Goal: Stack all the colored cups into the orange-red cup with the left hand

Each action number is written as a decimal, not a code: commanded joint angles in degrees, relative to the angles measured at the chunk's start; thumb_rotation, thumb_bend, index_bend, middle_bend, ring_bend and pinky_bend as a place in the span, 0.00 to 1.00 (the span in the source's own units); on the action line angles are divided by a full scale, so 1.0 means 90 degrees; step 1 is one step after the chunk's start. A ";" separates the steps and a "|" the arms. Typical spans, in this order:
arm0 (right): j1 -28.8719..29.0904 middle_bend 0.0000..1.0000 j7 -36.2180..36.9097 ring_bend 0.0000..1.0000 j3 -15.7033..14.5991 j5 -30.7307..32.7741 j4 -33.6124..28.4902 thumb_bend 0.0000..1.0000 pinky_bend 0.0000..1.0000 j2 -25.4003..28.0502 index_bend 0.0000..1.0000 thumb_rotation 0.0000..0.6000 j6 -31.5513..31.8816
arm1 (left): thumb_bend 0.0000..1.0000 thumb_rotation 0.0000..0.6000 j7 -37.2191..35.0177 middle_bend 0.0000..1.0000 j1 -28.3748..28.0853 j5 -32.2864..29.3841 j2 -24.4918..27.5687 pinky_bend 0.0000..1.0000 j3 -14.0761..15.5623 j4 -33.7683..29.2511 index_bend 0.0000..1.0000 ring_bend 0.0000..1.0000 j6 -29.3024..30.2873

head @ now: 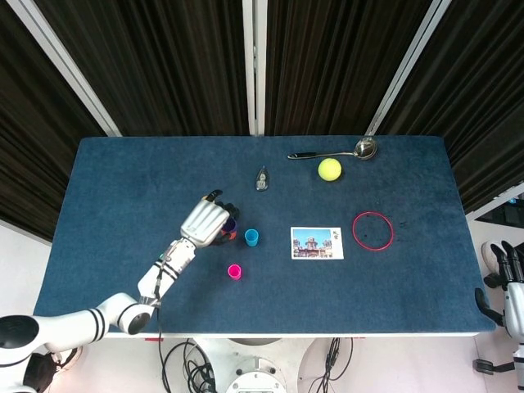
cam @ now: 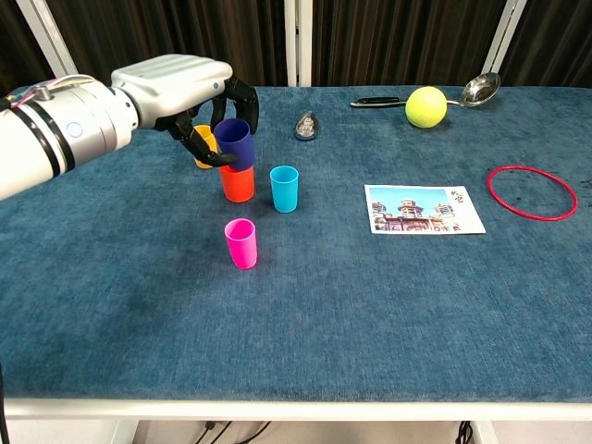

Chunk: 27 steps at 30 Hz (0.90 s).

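Blue table point(cam: 388, 305), left hand point(cam: 180, 88) reaching in from left, fingers point(cam: 242, 97) grasping purple cup point(cam: 236, 143) seated in orange-red cup point(cam: 238, 183)

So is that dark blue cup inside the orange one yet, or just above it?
Partly in. The dark blue cup sits upright in the orange-red cup, most of it above the rim, and the left hand holds it.

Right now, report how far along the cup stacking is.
Nothing is fully finished. In hand: the left hand holds the purple cup, its base entering the orange-red cup, with the fingers around it, so it is not released. Left: the blue cup, the pink cup and the yellow cup stand separately on the table. The right hand hangs off the table edge.
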 commanded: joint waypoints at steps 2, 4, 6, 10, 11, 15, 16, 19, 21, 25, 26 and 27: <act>-0.0003 0.00 0.0018 0.00 -0.0001 0.0002 0.0022 0.33 0.00 0.0001 0.00 1.00 -0.0005 | 0.29 1.00 0.0031 0.44 -0.0021 -0.0010 -0.0043 0.18 0.0050 0.0098 0.46 0.49 -0.0019; -0.0005 0.00 0.0027 0.00 0.0002 0.0015 0.0033 0.33 0.00 0.0002 0.00 1.00 -0.0011 | 0.30 1.00 0.0058 0.44 -0.0038 -0.0003 -0.0048 0.18 0.0079 0.0121 0.45 0.49 -0.0040; -0.0007 0.00 0.0034 0.00 0.0006 0.0018 0.0042 0.33 0.00 -0.0005 0.00 1.00 -0.0008 | 0.30 1.00 0.0113 0.44 -0.0054 0.0029 -0.0055 0.17 0.0107 0.0148 0.44 0.47 -0.0027; -0.0015 0.00 0.0042 0.00 0.0010 0.0010 0.0068 0.33 0.00 -0.0030 0.00 1.00 0.0015 | 0.28 1.00 0.0177 0.39 -0.0058 0.0048 -0.0046 0.14 0.0144 0.0127 0.36 0.37 -0.0002; -0.0015 0.00 0.0044 0.00 0.0011 0.0007 0.0071 0.33 0.00 -0.0032 0.00 1.00 0.0016 | 0.28 1.00 0.0196 0.37 -0.0058 0.0057 -0.0045 0.13 0.0150 0.0126 0.34 0.34 0.0018; -0.0014 0.00 0.0039 0.00 0.0008 -0.0001 0.0072 0.33 0.00 -0.0033 0.00 1.00 0.0014 | 0.27 1.00 0.0163 0.29 -0.0041 0.0075 -0.0077 0.11 0.0116 0.0147 0.27 0.26 0.0147; -0.0014 0.00 0.0037 0.00 0.0007 -0.0004 0.0070 0.33 0.00 -0.0031 0.00 1.00 0.0014 | 0.27 1.00 0.0145 0.28 -0.0037 0.0081 -0.0083 0.11 0.0104 0.0154 0.26 0.26 0.0179; -0.0017 0.00 0.0034 0.00 0.0010 -0.0001 0.0057 0.33 0.00 -0.0019 0.00 1.00 0.0016 | 0.27 1.00 0.0181 0.28 -0.0051 0.0099 -0.0036 0.11 0.0089 0.0166 0.26 0.25 0.0211; -0.0020 0.00 0.0034 0.00 0.0015 -0.0005 0.0049 0.33 0.00 -0.0008 0.00 1.00 0.0029 | 0.27 1.00 0.0242 0.28 -0.0074 0.0086 0.0052 0.11 0.0049 0.0161 0.26 0.25 0.0214; -0.0024 0.00 0.0008 0.00 0.0014 -0.0010 0.0016 0.33 0.00 0.0017 0.00 1.00 0.0035 | 0.27 1.00 0.0335 0.28 -0.0160 -0.0117 0.0213 0.10 -0.0120 0.0307 0.26 0.25 0.0088; -0.0024 0.00 -0.0002 0.00 0.0014 -0.0015 -0.0001 0.33 0.00 0.0026 0.00 1.00 0.0038 | 0.27 1.00 0.0349 0.28 -0.0190 -0.0212 0.0231 0.10 -0.0163 0.0386 0.26 0.25 0.0006; -0.0026 0.00 -0.0015 0.00 0.0016 -0.0022 -0.0025 0.33 0.00 0.0038 0.00 1.00 0.0050 | 0.27 1.00 0.0358 0.28 -0.0233 -0.0361 0.0243 0.10 -0.0216 0.0500 0.26 0.25 -0.0134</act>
